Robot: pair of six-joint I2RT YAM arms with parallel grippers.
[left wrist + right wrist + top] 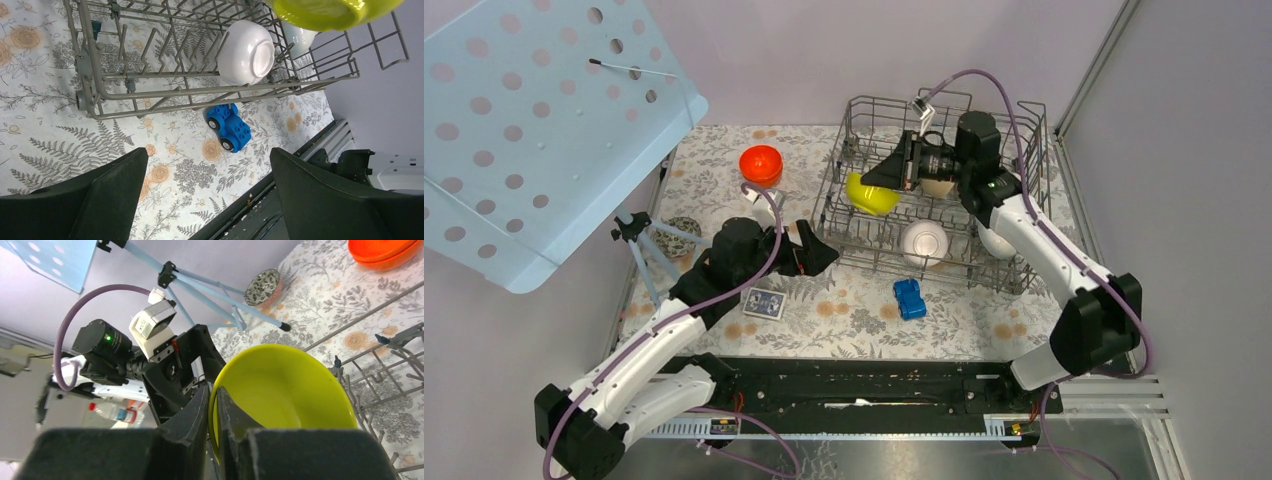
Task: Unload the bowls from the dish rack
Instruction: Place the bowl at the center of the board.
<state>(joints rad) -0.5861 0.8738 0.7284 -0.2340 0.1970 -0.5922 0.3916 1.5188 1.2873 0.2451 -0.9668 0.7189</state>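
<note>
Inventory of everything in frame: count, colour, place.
rack: one, grey wire, on cloth, right side
yellow bowl: one, yellow-green, held over rack's left end
white bowls: two, white, inside rack
orange bowls: stack, apparently two, on cloth left of rack
toy car: one, blue, in front of rack
card: one, blue, front left of cloth
tripod: one, pale blue, left edge
bowl: one, speckled, by tripod
panel: one, pale blue, perforated, upper left
left claw: one, black, open, above cloth
right claw: one, black, shut on yellow bowl's rim
</note>
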